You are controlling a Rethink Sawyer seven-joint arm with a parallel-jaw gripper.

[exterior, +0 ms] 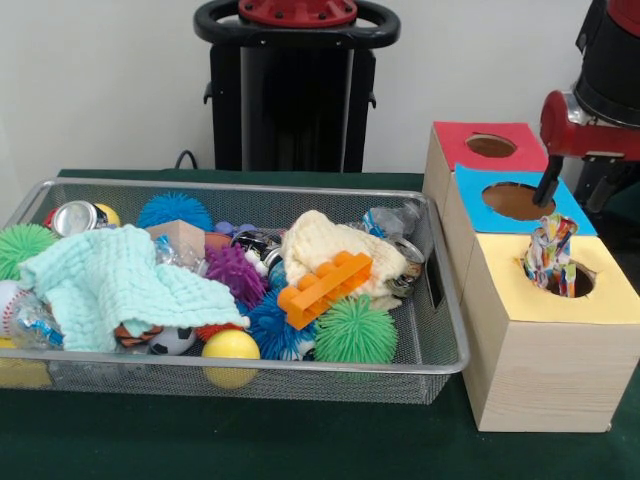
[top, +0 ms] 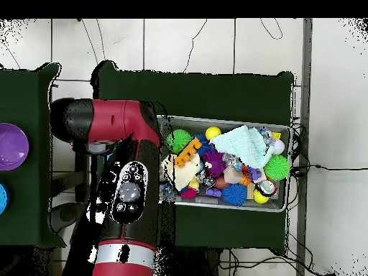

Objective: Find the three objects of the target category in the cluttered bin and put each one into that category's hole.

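Note:
The wire mesh bin (exterior: 300, 368) holds a jumble of toys and cloths; it also shows in the overhead view (top: 286, 131). One multicoloured rag (exterior: 550, 250) stands upright, its lower part down in the round hole (exterior: 575, 282) of the yellow-faced box (exterior: 610, 295). My gripper (exterior: 545, 195) hangs just above the rag's top, in front of the blue-faced hole (exterior: 515, 200). I cannot tell whether it touches the rag. No other multicoloured rag shows in the bin. In the overhead view my arm (top: 129, 187) hides the gripper and the boxes.
A mint waffle cloth (exterior: 110, 280) covers the bin's left part. A cream knitted cloth (exterior: 320, 245) lies under an orange brick (exterior: 325, 285). Spiky balls, cans and a yellow ball (exterior: 231, 345) fill the rest. The red-faced hole (exterior: 490, 146) is farthest back. A purple bowl (top: 11, 146) stands apart.

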